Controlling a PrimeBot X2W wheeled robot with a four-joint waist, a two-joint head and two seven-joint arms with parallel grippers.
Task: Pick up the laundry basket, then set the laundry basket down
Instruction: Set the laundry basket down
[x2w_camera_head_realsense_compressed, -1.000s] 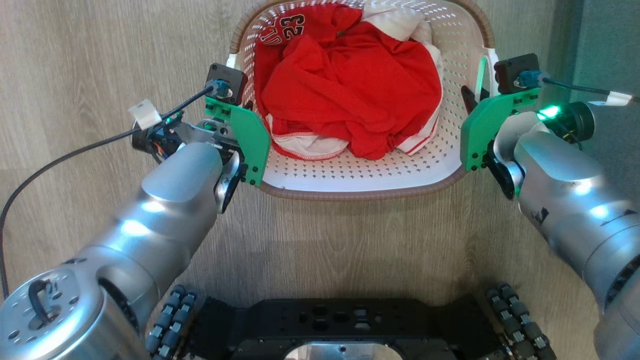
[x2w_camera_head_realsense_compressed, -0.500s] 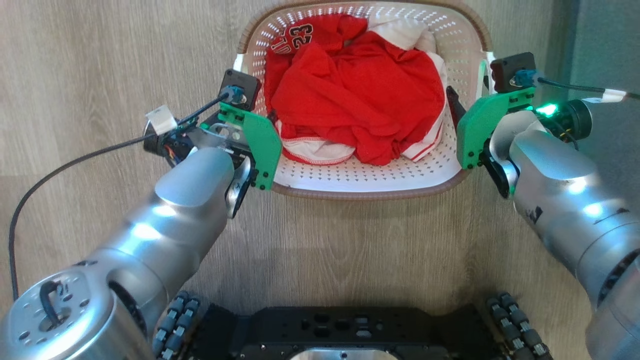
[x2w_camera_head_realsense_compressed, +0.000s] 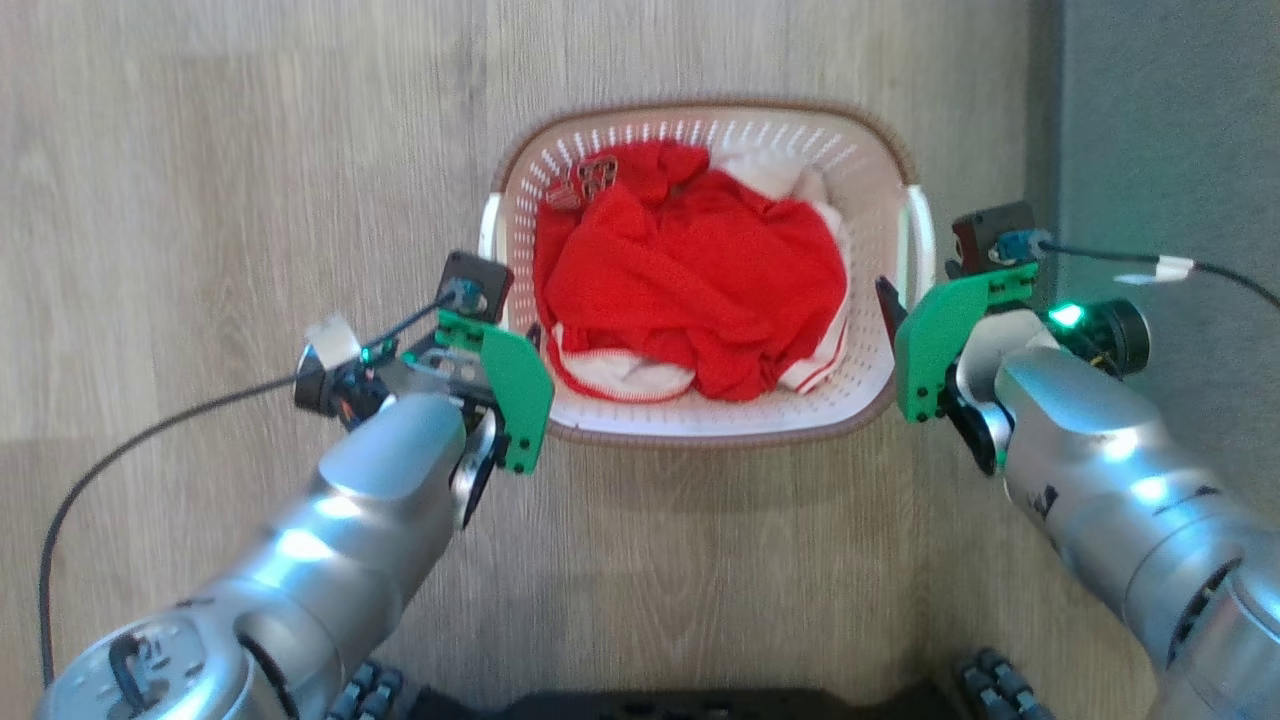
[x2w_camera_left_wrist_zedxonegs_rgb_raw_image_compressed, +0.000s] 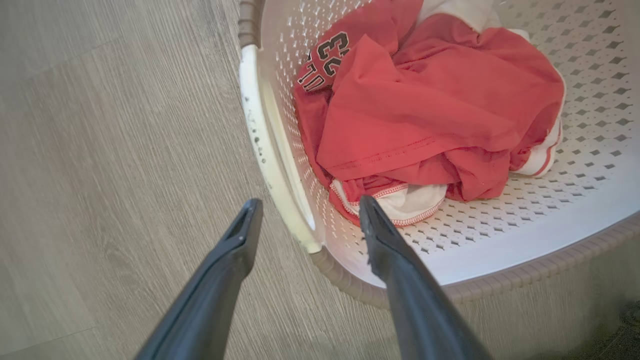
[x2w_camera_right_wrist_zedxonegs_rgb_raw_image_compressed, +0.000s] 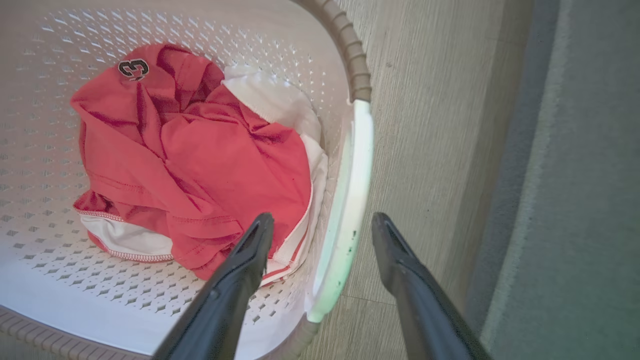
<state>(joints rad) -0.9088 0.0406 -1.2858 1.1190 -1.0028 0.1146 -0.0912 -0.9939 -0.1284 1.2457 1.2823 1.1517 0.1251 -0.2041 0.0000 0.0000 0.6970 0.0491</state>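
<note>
The laundry basket (x2w_camera_head_realsense_compressed: 700, 428), white and perforated with a brown woven-look rim, stands on the wood floor with red and white clothes (x2w_camera_head_realsense_compressed: 690, 290) inside. My left gripper (x2w_camera_left_wrist_zedxonegs_rgb_raw_image_compressed: 308, 207) is open, its two dark fingers on either side of the near end of the white left handle (x2w_camera_left_wrist_zedxonegs_rgb_raw_image_compressed: 265, 145) and apart from it. My right gripper (x2w_camera_right_wrist_zedxonegs_rgb_raw_image_compressed: 322, 220) is open too, straddling the near end of the right handle (x2w_camera_right_wrist_zedxonegs_rgb_raw_image_compressed: 350, 200) without touching it. From the head view, the left gripper (x2w_camera_head_realsense_compressed: 522, 345) and right gripper (x2w_camera_head_realsense_compressed: 900, 300) flank the basket's near corners.
A grey piece of upholstered furniture runs close along the basket's right side. A black cable (x2w_camera_head_realsense_compressed: 150, 430) trails left from my left wrist. My dark base (x2w_camera_head_realsense_compressed: 650, 705) lies at the bottom edge. Bare wood floor (x2w_camera_head_realsense_compressed: 250, 200) spreads to the left.
Both grippers have opened off the basket's handles and drawn back to their near ends. The head camera has risen, so the basket looks smaller and lower.
</note>
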